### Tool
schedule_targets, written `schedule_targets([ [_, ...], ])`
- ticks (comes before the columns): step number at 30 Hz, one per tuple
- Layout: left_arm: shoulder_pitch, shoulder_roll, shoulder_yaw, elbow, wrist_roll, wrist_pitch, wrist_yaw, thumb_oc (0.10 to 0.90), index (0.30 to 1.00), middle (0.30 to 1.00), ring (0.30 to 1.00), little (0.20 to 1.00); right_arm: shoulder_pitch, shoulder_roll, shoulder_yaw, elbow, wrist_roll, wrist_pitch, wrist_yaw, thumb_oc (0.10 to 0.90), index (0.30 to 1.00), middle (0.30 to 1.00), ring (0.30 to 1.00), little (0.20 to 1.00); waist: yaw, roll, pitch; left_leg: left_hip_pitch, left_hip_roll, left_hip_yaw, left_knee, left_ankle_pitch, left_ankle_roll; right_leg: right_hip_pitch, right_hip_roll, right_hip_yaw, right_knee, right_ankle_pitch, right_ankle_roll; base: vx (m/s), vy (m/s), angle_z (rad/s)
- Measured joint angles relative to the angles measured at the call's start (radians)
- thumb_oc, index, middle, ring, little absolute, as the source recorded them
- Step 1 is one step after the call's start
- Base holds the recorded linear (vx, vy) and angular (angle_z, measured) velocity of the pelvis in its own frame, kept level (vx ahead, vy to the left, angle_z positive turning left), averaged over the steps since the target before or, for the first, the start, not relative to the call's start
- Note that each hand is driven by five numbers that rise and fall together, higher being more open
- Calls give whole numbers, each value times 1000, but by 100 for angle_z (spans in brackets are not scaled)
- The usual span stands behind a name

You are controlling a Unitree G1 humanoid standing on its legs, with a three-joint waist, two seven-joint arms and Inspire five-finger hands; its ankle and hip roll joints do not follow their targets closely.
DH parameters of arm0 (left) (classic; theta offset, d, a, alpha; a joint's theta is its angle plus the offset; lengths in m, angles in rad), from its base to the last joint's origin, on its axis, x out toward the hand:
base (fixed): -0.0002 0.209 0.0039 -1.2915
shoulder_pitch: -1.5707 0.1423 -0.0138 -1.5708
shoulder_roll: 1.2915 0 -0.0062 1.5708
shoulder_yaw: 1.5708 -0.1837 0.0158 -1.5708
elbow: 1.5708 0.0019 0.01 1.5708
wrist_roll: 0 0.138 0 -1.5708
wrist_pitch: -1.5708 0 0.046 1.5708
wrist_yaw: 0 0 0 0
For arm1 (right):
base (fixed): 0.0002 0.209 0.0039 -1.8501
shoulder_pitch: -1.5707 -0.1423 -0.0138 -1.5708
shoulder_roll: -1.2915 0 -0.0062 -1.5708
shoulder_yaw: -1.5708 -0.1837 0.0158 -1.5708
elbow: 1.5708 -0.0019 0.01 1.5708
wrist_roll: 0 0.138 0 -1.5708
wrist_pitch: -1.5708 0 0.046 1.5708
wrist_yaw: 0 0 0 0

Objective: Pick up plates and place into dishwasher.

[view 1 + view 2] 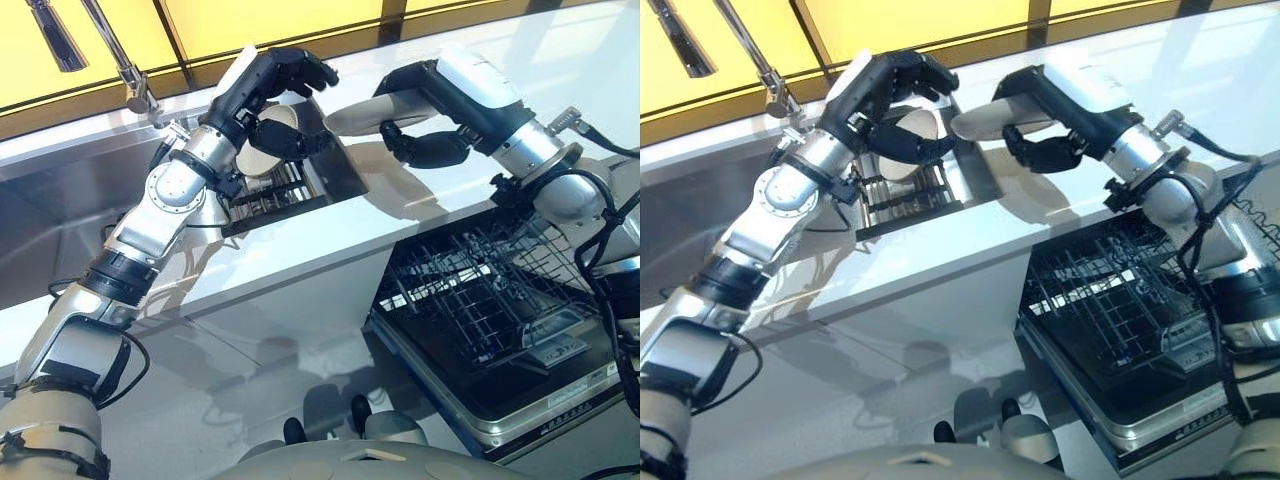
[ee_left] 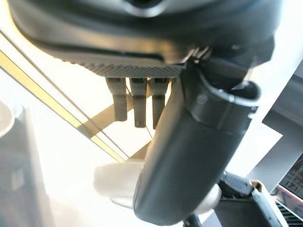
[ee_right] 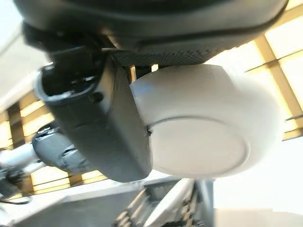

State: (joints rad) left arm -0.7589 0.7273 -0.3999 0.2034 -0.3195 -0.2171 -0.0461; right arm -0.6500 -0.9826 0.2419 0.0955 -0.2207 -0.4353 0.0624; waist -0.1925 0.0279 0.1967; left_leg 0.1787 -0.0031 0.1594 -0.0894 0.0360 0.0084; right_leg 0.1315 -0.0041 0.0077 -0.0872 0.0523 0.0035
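A: From the head camera's left eye, what shows?

B: A white countertop [image 1: 330, 235] with a dark wire dish rack [image 1: 275, 185] down in its steel sink [image 1: 50, 225] with a chrome tap [image 1: 125, 65]. The left hand [image 1: 275, 85] hangs over the rack, fingers curled above a pale round plate [image 1: 268, 150] standing on edge in the rack's slots. I cannot tell whether the fingers touch it.

A: And the other arm?

B: The right hand [image 1: 425, 145] holds a white shallow bowl-shaped dish [image 1: 365, 115] above the counter, just right of the rack, fingers curled beneath it. Lower right, the black wire dishwasher basket [image 1: 480, 290] is pulled out on the open door.

A: The right eye view?

B: The same layout: the left hand [image 1: 895, 80] over the rack [image 1: 905, 190], the standing plate [image 1: 902, 140] under it, the right hand [image 1: 1045, 145] gripping the white dish [image 1: 985, 120], the basket [image 1: 1110, 300] well below and to the right.

A: The left wrist view?

B: The left hand's dark thumb [image 2: 199, 156] crosses the view, fingers [image 2: 137, 101] pointing straight away, nothing visibly between them.

A: The right wrist view?

B: The white dish [image 3: 203, 127] sits bottom outwards against the palm, the right hand's thumb [image 3: 109, 137] pressed against its side. Rack slots [image 3: 161, 208] lie beyond.
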Motion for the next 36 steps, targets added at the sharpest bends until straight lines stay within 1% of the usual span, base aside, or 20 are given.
schedule_targets([
  [2,16,0,23,0,5,0,6,800,900,900,900,900,26,-1,-31,-6,-21,-7,-26,100,300,300,300,200,-2,0,0,0,0,1,0,-1,0,0,1,3,0,0,0,3,4,-2],
  [3,36,0,51,5,8,0,25,800,900,900,900,900,56,-10,-62,-14,-52,-9,-63,100,300,300,300,200,-3,0,0,0,0,3,0,-2,-1,-1,1,4,-1,0,0,9,9,-3],
  [6,64,5,88,25,19,0,47,800,900,900,900,900,108,-37,-121,-29,-102,-9,-101,100,300,300,300,200,-5,0,0,1,0,6,0,-3,-1,-2,1,7,-2,0,0,0,0,-2],
  [11,99,23,109,83,45,1,61,800,900,900,900,900,197,-63,-211,-60,-151,2,-118,100,300,300,300,200,-13,-2,1,1,0,12,0,-5,-1,-4,2,12,-2,0,0,-1,-1,-2],
  [15,158,32,154,107,46,1,62,800,900,900,900,900,319,-96,-306,-98,-195,7,-121,100,300,300,300,200,-33,-4,3,1,0,25,0,-10,0,-8,2,20,-2,0,0,21,5,-7],
  [18,176,33,170,138,48,1,69,800,900,900,900,900,369,-98,-353,-98,-195,19,-123,100,300,300,300,200,-46,-4,3,-1,1,42,0,-14,1,-18,3,38,-1,2,4,14,11,-21],
  [20,180,32,171,164,60,0,74,800,900,900,900,900,405,-98,-384,-98,-198,27,-123,100,300,300,300,200,-64,-5,3,0,0,52,0,-17,2,-21,3,43,-2,3,5,21,15,-10],
  [22,192,39,174,177,67,-1,82,800,900,900,900,900,502,-98,-461,-101,-204,27,-126,100,300,300,300,200,-79,-9,5,1,1,61,0,-20,2,-22,3,50,-2,3,5,15,1,-12],
  [24,196,39,178,189,66,-1,85,800,900,900,900,900,569,-98,-508,-89,-203,31,-127,100,300,300,300,200,-92,-13,8,3,1,77,0,-23,2,-26,4,62,-2,4,7,8,-7,-16],
  [25,200,40,180,190,66,-1,86,800,900,900,900,900,598,-97,-526,-86,-203,32,-127,100,300,300,300,200,-91,-14,8,3,2,83,-2,-25,2,-27,4,64,-2,4,7,20,-7,-20],
  [26,214,40,190,192,64,-1,86,800,900,900,900,900,652,-96,-558,-68,-203,37,-127,100,300,300,300,200,-107,-16,10,3,1,86,-2,-27,3,-30,4,69,-2,5,8,3,-19,-14],
  [27,220,40,197,192,63,-2,86,800,900,900,900,900,666,-95,-564,-61,-203,39,-127,100,300,300,300,200,-115,-18,11,3,1,86,-3,-28,3,-30,4,69,-2,5,8,2,-17,-8],
  [28,220,40,197,192,63,-2,86,800,900,900,900,900,666,-95,-564,-61,-203,39,-127,100,300,300,300,200,-115,-18,11,3,1,86,-3,-28,3,-30,4,69,-2,5,8,-12,-28,-10],
  [29,243,38,218,192,61,-20,82,800,900,900,900,900,775,-61,-636,-58,-204,40,-145,100,300,300,300,200,-130,-20,12,4,3,97,-3,-30,1,-34,6,74,-2,5,8,2,-14,-9],
  [30,243,38,218,192,61,-20,82,800,900,900,900,900,775,-61,-636,-58,-204,40,-145,100,300,300,300,200,-130,-20,12,4,3,97,-3,-30,1,-34,6,74,-2,5,8,20,-18,-21],
  [31,263,38,239,192,58,-26,83,800,900,900,900,900,814,-38,-651,-40,-204,50,-170,100,300,300,300,200,-144,-21,12,4,4,109,-3,-33,0,-38,8,87,-1,6,10,18,-12,-15],
  [32,277,38,247,179,58,-26,83,800,900,900,900,900,861,-1,-684,-39,-205,49,-197,100,300,300,300,200,-149,-21,13,5,5,111,-4,-35,-1,-38,9,89,-1,6,10,18,-16,-16],
  [34,306,38,267,155,63,-27,90,800,900,900,900,900,904,41,-710,-38,-205,55,-232,100,300,300,300,200,-157,-21,13,7,6,114,-4,-36,-3,-38,10,92,-2,6,10,-1,-16,-6],
  [36,319,38,281,145,64,-27,92,800,900,900,900,900,932,64,-724,-38,-205,58,-247,100,300,300,300,200,-165,-21,13,8,7,118,-4,-37,-2,-38,10,94,-1,6,10,-1,-15,-5],
])
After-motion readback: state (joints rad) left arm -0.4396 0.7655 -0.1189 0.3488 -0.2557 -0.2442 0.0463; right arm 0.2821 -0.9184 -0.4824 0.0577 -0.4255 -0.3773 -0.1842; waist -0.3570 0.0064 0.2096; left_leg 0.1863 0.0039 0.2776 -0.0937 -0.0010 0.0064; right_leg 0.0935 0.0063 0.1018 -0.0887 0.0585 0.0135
